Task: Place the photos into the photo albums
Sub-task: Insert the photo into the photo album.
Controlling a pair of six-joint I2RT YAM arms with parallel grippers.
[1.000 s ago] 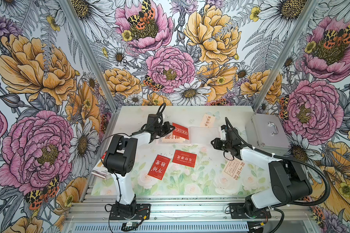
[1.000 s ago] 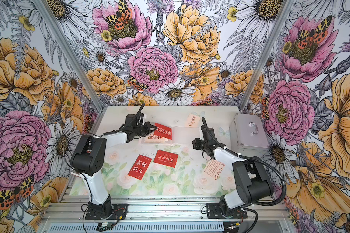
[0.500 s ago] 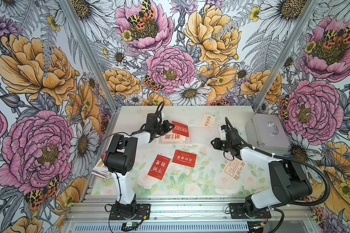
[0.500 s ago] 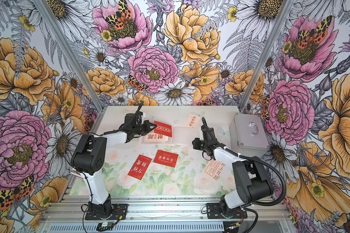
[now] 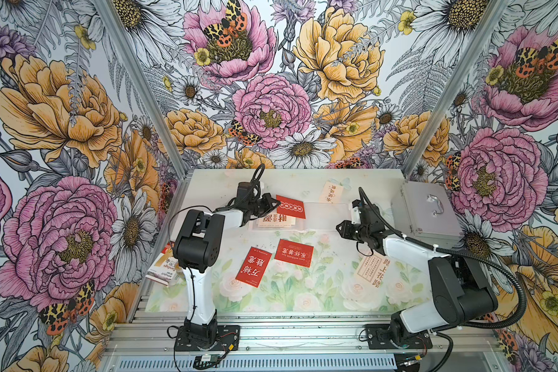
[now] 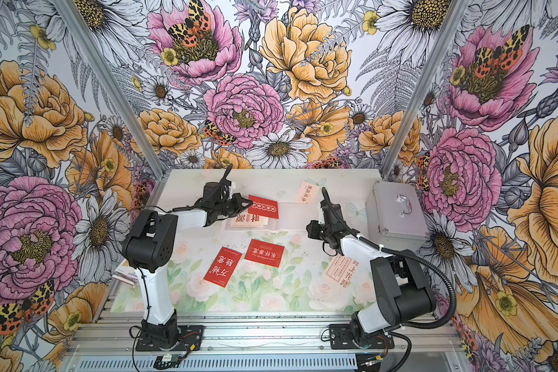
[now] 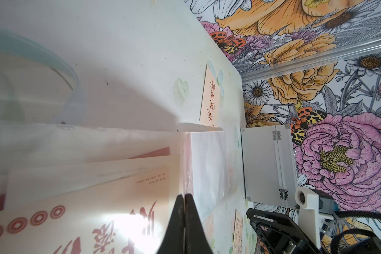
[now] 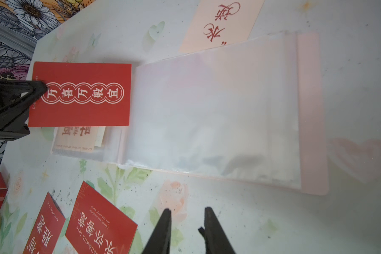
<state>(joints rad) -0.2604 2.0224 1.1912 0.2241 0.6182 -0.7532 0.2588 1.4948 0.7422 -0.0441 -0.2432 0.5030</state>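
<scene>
My left gripper (image 5: 276, 203) is shut on the edge of a red photo (image 5: 290, 206) with a row of white coin rings, holding it just over the left half of the photo album (image 5: 326, 215). The album lies open, its clear sleeve pages (image 8: 218, 114) facing up. A cream photo (image 5: 276, 221) sits in its left sleeves. My right gripper (image 5: 339, 228) hovers open and empty near the album's front right edge. On the table lie two red photos (image 5: 253, 267) (image 5: 295, 252) and two cream photos (image 5: 371, 267) (image 5: 332, 192).
A silver metal case (image 5: 429, 209) with a handle stands at the right edge, close behind my right arm. A red-and-white bandage carton (image 5: 165, 267) lies at the left edge beside my left arm's base.
The left gripper has shifted the red photo slightly toward the back, uncovering more of the cream photo in the album. The right arm has stayed still.
</scene>
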